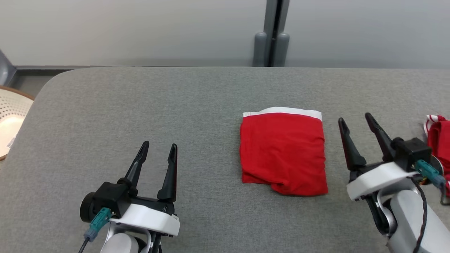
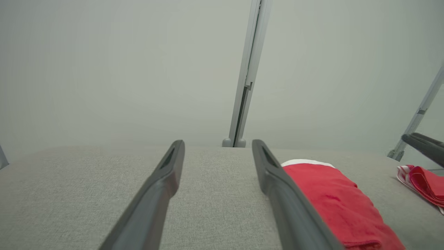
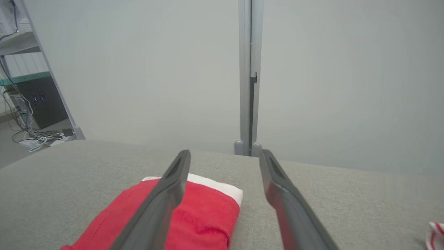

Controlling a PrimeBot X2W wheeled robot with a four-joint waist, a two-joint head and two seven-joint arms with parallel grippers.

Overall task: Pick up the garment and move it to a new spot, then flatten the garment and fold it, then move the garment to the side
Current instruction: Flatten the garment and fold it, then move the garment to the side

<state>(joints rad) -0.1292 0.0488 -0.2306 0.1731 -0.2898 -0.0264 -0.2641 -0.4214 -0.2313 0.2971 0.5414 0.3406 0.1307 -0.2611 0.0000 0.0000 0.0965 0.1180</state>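
Both grippers sit lowest in the head view. The left gripper (image 1: pixel 159 145) is well to the left of the garment (image 1: pixel 283 153), and the right gripper (image 1: pixel 354 118) is just off its right edge. Each has its fingers spread and holds nothing. The garment lies right of centre on the grey table (image 1: pixel 140 105), a red folded rectangle with a white band along its far edge and a rumpled near edge. Bare table stretches wide to its left as far as the rounded corner. To its right, past the right gripper, lies a red striped cloth (image 1: pixel 439 137).

From the left wrist, the left gripper (image 2: pixel 218 142) is parted over bare fabric, with the garment (image 2: pixel 333 198) just beyond its right finger. A post (image 2: pixel 244 86) rises behind the table's far edge.

From the right wrist, the right gripper (image 3: pixel 225 152) is spread wide. Its left finger crosses in front of the garment (image 3: pixel 204 215), and bare table shows between the fingers.
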